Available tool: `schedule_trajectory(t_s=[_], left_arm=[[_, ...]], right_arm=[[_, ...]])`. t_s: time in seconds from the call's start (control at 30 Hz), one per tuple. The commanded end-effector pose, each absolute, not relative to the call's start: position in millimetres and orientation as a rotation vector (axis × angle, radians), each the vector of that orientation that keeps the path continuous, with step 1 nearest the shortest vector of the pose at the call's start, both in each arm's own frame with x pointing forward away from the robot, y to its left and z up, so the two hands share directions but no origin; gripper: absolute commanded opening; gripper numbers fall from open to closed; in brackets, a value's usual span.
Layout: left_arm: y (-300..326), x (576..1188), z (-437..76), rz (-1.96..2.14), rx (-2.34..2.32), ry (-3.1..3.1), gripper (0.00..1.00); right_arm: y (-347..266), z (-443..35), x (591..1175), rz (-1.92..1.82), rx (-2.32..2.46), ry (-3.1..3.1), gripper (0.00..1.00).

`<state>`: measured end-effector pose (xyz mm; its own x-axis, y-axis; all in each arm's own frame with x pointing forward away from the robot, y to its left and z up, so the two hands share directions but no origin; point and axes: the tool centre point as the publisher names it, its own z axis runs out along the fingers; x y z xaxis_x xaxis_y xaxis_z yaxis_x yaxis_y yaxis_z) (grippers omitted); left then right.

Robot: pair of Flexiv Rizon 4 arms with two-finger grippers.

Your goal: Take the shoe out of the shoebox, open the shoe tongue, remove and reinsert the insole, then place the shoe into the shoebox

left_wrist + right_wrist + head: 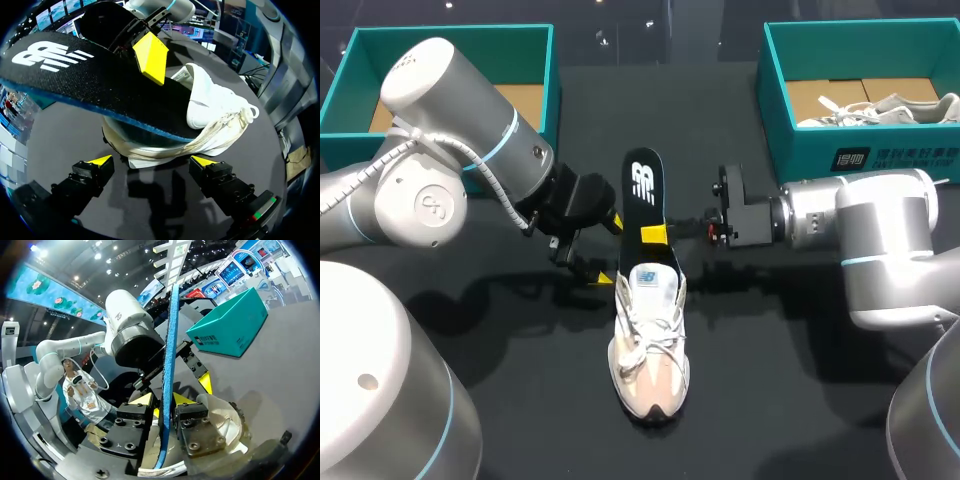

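A white and pink shoe (650,345) lies on the dark table, toe toward the front edge. A black insole (642,190) with a blue underside slants up and back out of its heel opening. My right gripper (655,235) is shut on the insole just above the shoe's collar. In the right wrist view the insole (170,355) runs edge-on between both fingers of my right gripper (164,402), with the shoe (222,420) below. My left gripper (610,250) is open beside the heel's left side. In the left wrist view my left gripper (152,162) has the shoe (215,107) and insole (90,80) ahead of its spread fingers, touching neither.
A teal shoebox (450,40) stands at the back left with brown cardboard inside. At the back right, a second teal shoebox (775,95) holds another pale shoe (890,108). The left arm's shadow falls on the table left of the shoe.
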<state>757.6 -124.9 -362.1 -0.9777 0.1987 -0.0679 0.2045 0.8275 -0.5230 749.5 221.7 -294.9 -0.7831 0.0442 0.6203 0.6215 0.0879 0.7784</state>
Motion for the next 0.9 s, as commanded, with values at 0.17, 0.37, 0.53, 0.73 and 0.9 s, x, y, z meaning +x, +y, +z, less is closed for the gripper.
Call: schedule_trajectory(t_s=[0.17,0.37,0.53,0.73,0.9], left_arm=[[-126,758,-363,-0.857,0.331,2.993,1.0],[-126,758,-363,-0.857,0.331,2.993,1.0],[-126,758,-363,-0.857,0.331,2.993,1.0],[-126,758,-363,-0.857,0.331,2.993,1.0],[-126,758,-363,-0.857,0.331,2.993,1.0]], right_arm=[[219,-299,756,-1.715,-0.655,-1.943,0.0],[218,-306,752,-1.717,-0.671,-1.935,0.0],[218,-313,746,-1.714,-0.695,-1.925,0.0],[218,-322,736,-1.724,-0.722,-1.894,0.0],[220,-328,727,-1.711,-0.768,-1.874,0.0]])
